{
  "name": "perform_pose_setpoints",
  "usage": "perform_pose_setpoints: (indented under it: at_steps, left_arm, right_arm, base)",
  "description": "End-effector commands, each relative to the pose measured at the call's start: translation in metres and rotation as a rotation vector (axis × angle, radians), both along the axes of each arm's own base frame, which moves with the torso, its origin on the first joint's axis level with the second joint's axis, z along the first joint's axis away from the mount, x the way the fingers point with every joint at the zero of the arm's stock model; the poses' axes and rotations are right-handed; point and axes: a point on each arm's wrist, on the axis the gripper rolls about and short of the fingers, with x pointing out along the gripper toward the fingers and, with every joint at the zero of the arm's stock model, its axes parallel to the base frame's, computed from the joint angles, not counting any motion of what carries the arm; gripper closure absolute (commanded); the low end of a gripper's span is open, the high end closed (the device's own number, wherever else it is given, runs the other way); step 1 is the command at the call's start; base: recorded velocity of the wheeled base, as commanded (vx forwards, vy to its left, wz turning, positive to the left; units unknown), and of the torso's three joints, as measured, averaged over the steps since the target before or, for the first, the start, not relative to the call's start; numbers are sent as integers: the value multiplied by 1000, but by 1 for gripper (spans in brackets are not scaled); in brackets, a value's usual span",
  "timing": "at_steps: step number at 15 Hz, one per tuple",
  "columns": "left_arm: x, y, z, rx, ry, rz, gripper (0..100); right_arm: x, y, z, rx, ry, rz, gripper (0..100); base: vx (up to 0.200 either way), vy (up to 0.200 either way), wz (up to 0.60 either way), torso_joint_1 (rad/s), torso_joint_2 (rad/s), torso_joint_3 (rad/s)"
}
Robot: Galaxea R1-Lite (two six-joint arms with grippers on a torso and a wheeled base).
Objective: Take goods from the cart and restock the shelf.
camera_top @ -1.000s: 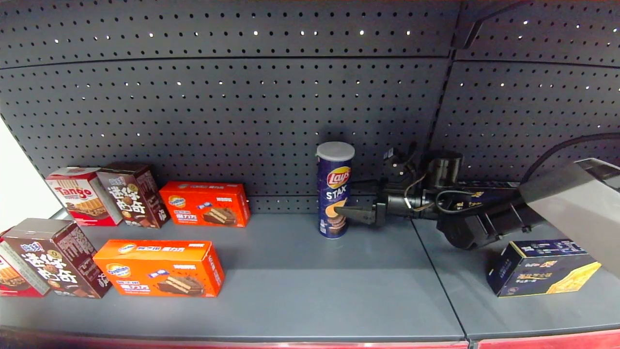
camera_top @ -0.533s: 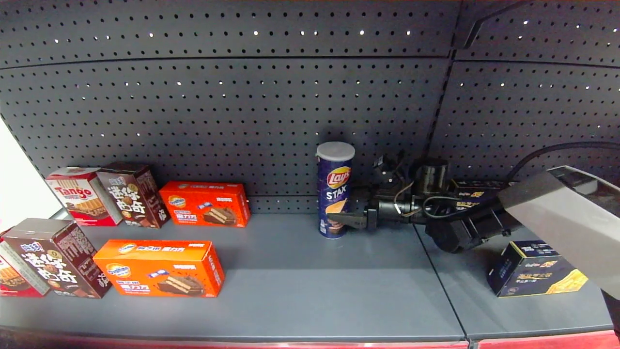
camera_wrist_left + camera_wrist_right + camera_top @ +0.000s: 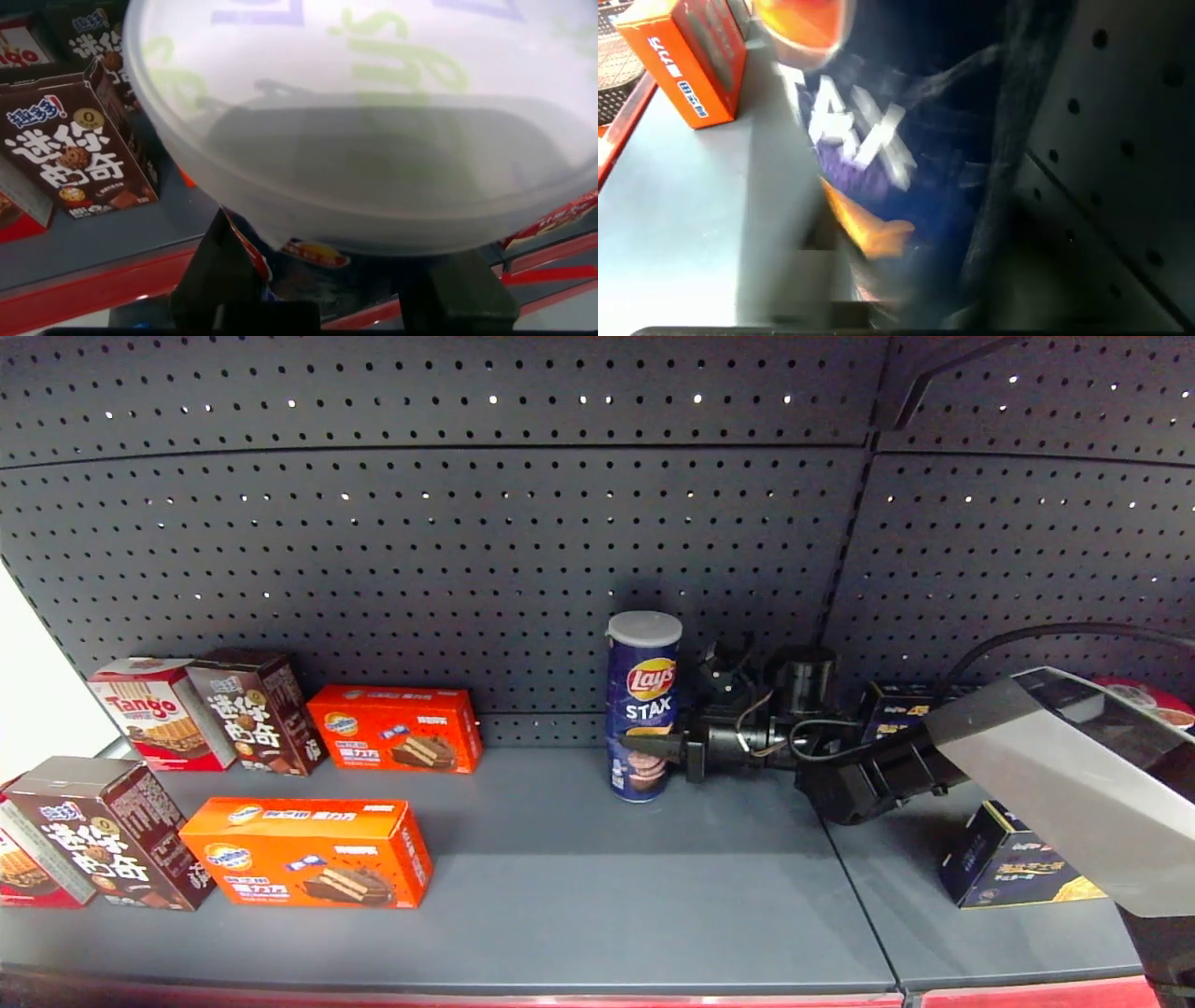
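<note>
A tall blue chips can (image 3: pixel 642 705) with a grey lid stands upright on the dark shelf (image 3: pixel 597 896), close to the pegboard back. My right gripper (image 3: pixel 642 739) comes in from the right at the can's lower half. It is open and straddles the can, with one finger (image 3: pixel 653 745) across the can's front and the other hidden behind. Seen in the right wrist view, the can (image 3: pixel 896 168) is very close. My left gripper (image 3: pixel 341 289) is shut on a second can whose translucent lid (image 3: pixel 374 121) covers most of the left wrist view.
Boxes stand at the shelf's left: two orange ones (image 3: pixel 308 851) (image 3: pixel 397 728), two brown ones (image 3: pixel 257 709) (image 3: pixel 107 831) and two red wafer boxes (image 3: pixel 159 714). A dark blue box (image 3: pixel 1018 859) lies at the right, under my right arm. The shelf's middle front is bare.
My right arm has moved left, and its fingers have slid farther along the blue can. The can has shifted slightly left and toward the shelf front.
</note>
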Motion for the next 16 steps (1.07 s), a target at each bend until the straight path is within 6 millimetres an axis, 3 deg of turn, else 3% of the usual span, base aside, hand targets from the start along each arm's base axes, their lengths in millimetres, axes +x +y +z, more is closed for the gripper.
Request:
perform_pose_setpoints:
  at_steps: [1, 8, 16]
  left_arm:
    - [0, 0, -2, 1, 6, 1, 100]
    - [-4, 1, -9, -1, -6, 2, 100]
    - [-7, 1, -15, -33, -5, -18, 100]
  right_arm:
    - [-1, 0, 3, 2, -5, 1, 100]
    - [-36, 0, 31, 4, -14, 4, 100]
    - [-133, 0, 75, -7, -19, -34, 100]
  base:
    - [0, 0, 0, 0, 0, 0]
    - [0, 0, 0, 0, 0, 0]
    - [0, 0, 0, 0, 0, 0]
